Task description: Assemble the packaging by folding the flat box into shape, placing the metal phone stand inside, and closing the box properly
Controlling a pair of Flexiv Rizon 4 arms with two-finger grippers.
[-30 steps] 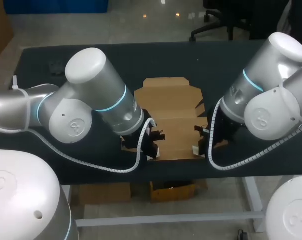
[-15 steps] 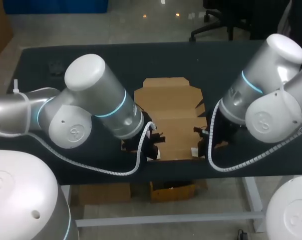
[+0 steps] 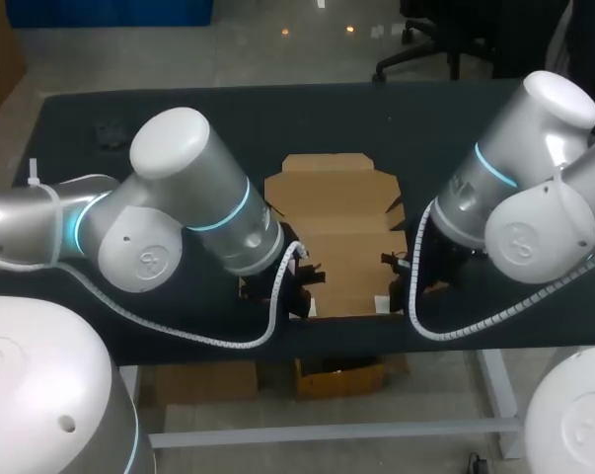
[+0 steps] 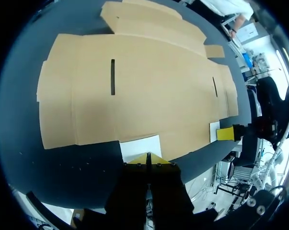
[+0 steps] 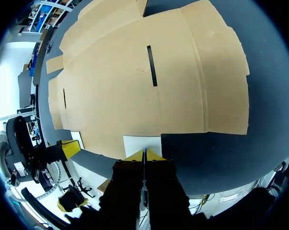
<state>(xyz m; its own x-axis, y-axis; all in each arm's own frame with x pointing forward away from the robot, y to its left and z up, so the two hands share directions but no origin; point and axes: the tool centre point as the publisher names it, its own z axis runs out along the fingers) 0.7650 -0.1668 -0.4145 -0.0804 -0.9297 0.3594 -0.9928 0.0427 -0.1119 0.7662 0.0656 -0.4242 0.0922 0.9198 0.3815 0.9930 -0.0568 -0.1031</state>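
- Cardboard, brown and unfolded: the flat box [image 3: 336, 232] lies spread out on the dark table [image 3: 159, 109], near the table's front edge and about midway between the two arms.
- In the left wrist view the flat box [image 4: 144, 91] has a narrow slot [image 4: 112, 76] cut into it, and its flaps lie flat on the table.
- A white patch [image 4: 140, 147] sits at the box's near edge, just ahead of the left hand [image 4: 148, 158].
- The left hand's yellow tips are pressed together into one point, right at that patch. Whether they pinch anything I cannot tell.
- In the right wrist view the right hand [image 5: 144, 154] has its tips closed together the same way, at a second white patch [image 5: 142, 143] on the same edge of the box [image 5: 149, 72]. Any grip there is equally unclear.
- From above, the left hand [image 3: 295, 296] and right hand [image 3: 401, 286] sit low at the box's two front corners.
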